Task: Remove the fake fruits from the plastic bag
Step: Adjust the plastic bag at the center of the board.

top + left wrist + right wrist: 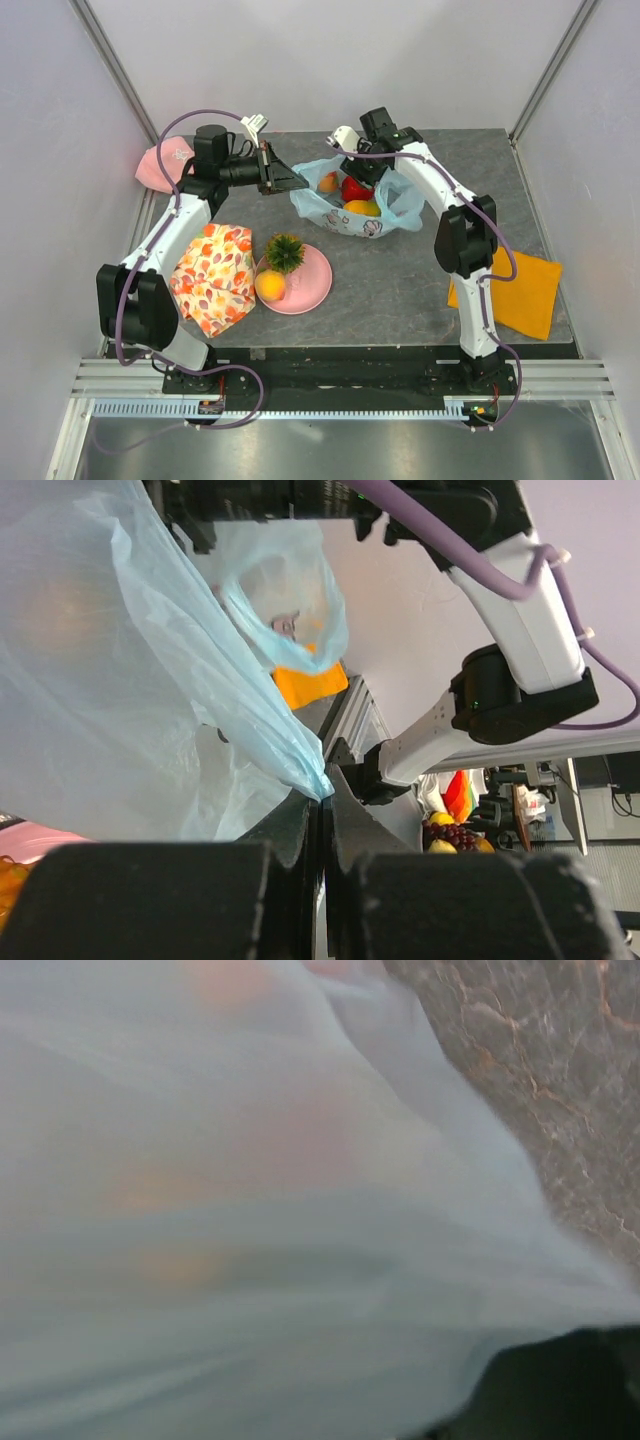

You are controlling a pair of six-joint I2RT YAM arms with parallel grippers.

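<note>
Thin crinkly light-blue plastic bag [398, 205] lies on the table beyond the round pink plate [315, 282], slightly to its right, with its mouth held open. Inside it are a glossy red plastic bell pepper [355, 188], a yellow-green mango [363, 208] and a pink-orange peach [328, 182]. On the plate are a spiky green-topped mini pineapple [285, 252] and an orange ball [270, 286].

Left gripper [288, 180], beyond the plate, is clenched on the bag's rim. Its wrist view shows film pinched between closed fingers [285, 835]. Right gripper [358, 168] is at the bag mouth, farther from the plate. Its camera shows only blurred film, but it is about half open and still opening.

Handling guess: the bag is flimsy, light and slippery, and it collapses if dropped, so keep the rim taut. The fruits look light, rigid and smooth, and likely to roll. Take the pepper across its widest part, from above.
</note>
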